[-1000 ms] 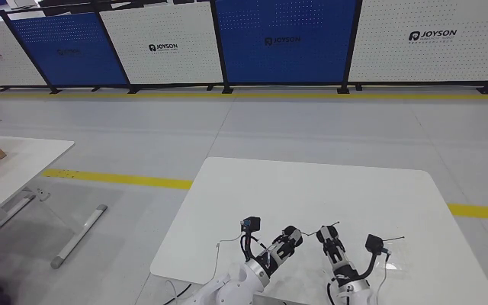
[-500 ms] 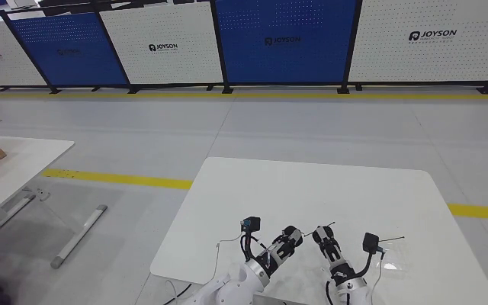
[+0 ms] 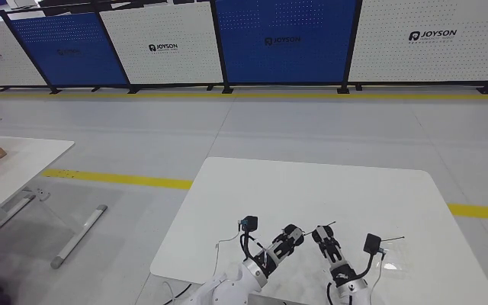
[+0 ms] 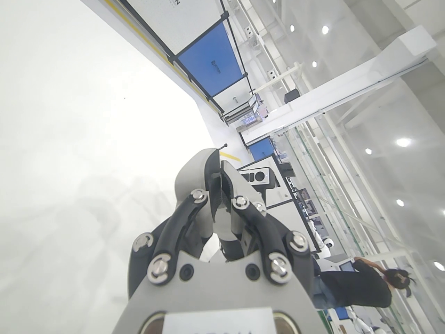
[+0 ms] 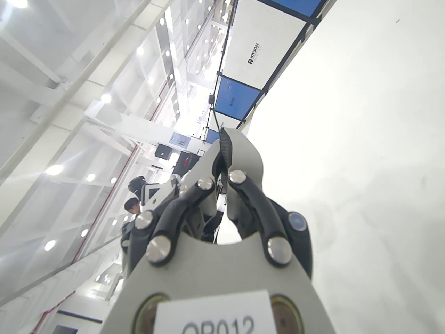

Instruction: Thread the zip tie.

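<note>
Black zip tie (image 5: 217, 119), pinched over the white surface (image 3: 305, 191) by left tool (image 4: 220, 165) and right tool (image 5: 224, 140), both closed on it, close together; step judged: aligning ends; next needs fine tip-into-head feeding.

A dark logo word stood on each white perforated panel (image 3: 432, 34) and each blue panel (image 3: 282, 40) of the fence. A white label (image 5: 212, 311) behind the right end effector (image 5: 222, 138) bore large dark letters and digits, cut off at the edge. The left end effector (image 4: 220, 161) had a similar sticker (image 4: 217, 321) that was illegible.
</note>
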